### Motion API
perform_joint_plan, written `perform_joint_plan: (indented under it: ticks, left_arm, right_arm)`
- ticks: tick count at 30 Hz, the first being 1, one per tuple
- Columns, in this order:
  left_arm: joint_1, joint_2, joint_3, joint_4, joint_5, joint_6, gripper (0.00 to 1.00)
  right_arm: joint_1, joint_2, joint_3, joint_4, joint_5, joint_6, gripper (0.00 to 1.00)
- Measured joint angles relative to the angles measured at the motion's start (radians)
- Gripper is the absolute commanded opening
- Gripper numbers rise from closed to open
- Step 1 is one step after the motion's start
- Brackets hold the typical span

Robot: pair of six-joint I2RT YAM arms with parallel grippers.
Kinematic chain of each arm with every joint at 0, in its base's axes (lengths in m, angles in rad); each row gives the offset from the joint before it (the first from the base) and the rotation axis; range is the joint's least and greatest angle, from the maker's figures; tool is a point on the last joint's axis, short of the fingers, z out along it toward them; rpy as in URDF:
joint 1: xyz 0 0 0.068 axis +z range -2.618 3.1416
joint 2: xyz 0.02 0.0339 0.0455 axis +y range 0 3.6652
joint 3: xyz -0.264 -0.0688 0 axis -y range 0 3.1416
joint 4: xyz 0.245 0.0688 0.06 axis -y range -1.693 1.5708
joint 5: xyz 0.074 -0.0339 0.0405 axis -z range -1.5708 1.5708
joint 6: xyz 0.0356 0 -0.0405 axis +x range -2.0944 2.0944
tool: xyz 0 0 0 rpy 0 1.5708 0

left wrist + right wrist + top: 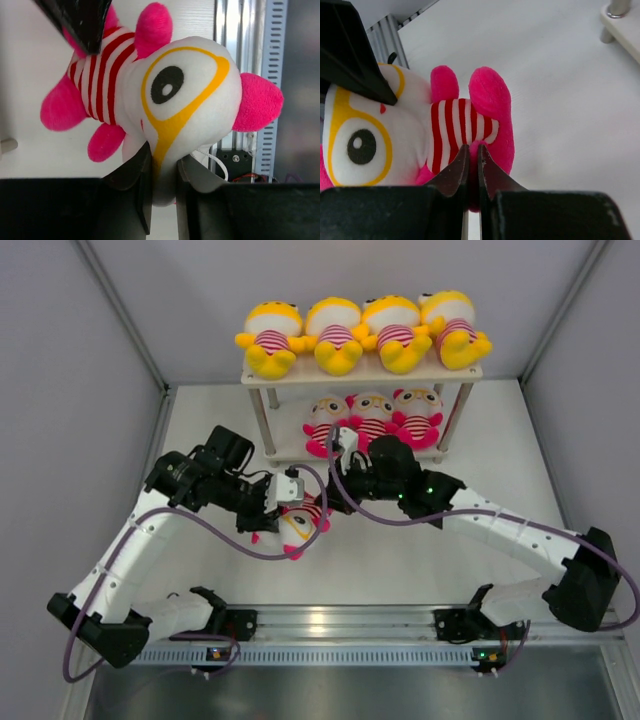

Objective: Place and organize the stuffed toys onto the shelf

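left wrist: left gripper (164,155) nips doll (190,100) at head (right gripper (473,147), body)

two yam arms, white shells with black joints

left arm (130,550) and right arm (510,530) are both glossy white tube links joined by chunky black housings. in the top view there's a black shoulder block at 8 o'clock (105,635) and another at 4 o'clock (585,590). a loose purple cable (232,547) runs along the left arm, and the right arm has the same purple cable (360,513). the wrists are matte black, and the left one has a small white block (290,488) at its tip. tiny green leds (428,480) glow on the right forearm. the left fingers (132,185) and right fingers (452,175) are black wedges tapering to thin edges.
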Motion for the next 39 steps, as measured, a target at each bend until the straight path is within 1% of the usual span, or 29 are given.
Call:
perform_joint_plan:
  ticks: [1, 2, 3, 4, 5, 6, 10, 15, 19, 23, 25, 28, 31, 34, 39]
  left_arm:
    - [0.0, -0.002, 0.0, 0.021, -0.018, -0.022, 0.28]
    - [-0.001, -0.003, -0.002, 0.041, -0.035, -0.043, 0.39]
    - [-0.001, -0.005, -0.003, 0.059, -0.059, -0.066, 0.49]
    - [-0.001, -0.007, -0.004, 0.079, -0.084, -0.09, 0.67]
    - [-0.001, -0.007, -0.004, 0.102, -0.113, -0.119, 0.91]
    - [0.0, -0.007, -0.004, 0.115, -0.13, -0.137, 0.99]
    - [0.003, -0.002, -0.004, 0.164, -0.196, -0.214, 0.99]
    - [0.002, 0.015, -0.006, 0.218, -0.218, -0.287, 0.99]
    - [0.002, 0.079, -0.039, 0.297, -0.211, -0.356, 0.99]
    - [-0.003, 0.185, -0.12, 0.416, -0.217, -0.428, 0.99]
    - [-0.024, 0.232, -0.167, 0.487, -0.246, -0.462, 0.99]
    - [-0.092, 0.272, -0.211, 0.57, -0.299, -0.502, 0.99]
    - [-0.168, 0.294, -0.213, 0.625, -0.32, -0.526, 0.99]
    - [-0.226, 0.328, -0.219, 0.675, -0.319, -0.535, 0.99]
    - [-0.273, 0.387, -0.254, 0.708, -0.316, -0.55, 0.99]
  right_arm:
    - [0.002, -0.032, -0.021, 0.01, 0.041, 0.011, 0.0]
    - [0.005, -0.06, -0.04, 0.025, 0.09, 0.025, 0.0]
    - [0.006, -0.091, -0.064, 0.046, 0.144, 0.04, 0.0]
    - [0.006, -0.116, -0.084, 0.065, 0.19, 0.055, 0.0]
    - [0.006, -0.141, -0.109, 0.089, 0.245, 0.076, 0.0]
    - [0.006, -0.166, -0.139, 0.115, 0.302, 0.101, 0.0]
    - [0.006, -0.217, -0.234, 0.204, 0.465, 0.205, 0.0]
    - [0.009, -0.221, -0.333, 0.285, 0.636, 0.352, 0.0]
    - [0.027, -0.221, -0.385, 0.33, 0.73, 0.447, 0.0]
    - [0.048, -0.221, -0.388, 0.383, 0.793, 0.514, 0.0]
    - [0.054, -0.223, -0.394, 0.396, 0.819, 0.545, 0.0]
    - [0.057, -0.248, -0.44, 0.391, 0.858, 0.602, 0.0]
    - [0.059, -0.291, -0.536, 0.383, 0.874, 0.687, 0.0]
    - [0.067, -0.302, -0.621, 0.347, 0.873, 0.761, 0.0]
    - [0.081, -0.334, -0.723, 0.245, 0.867, 0.872, 0.0]
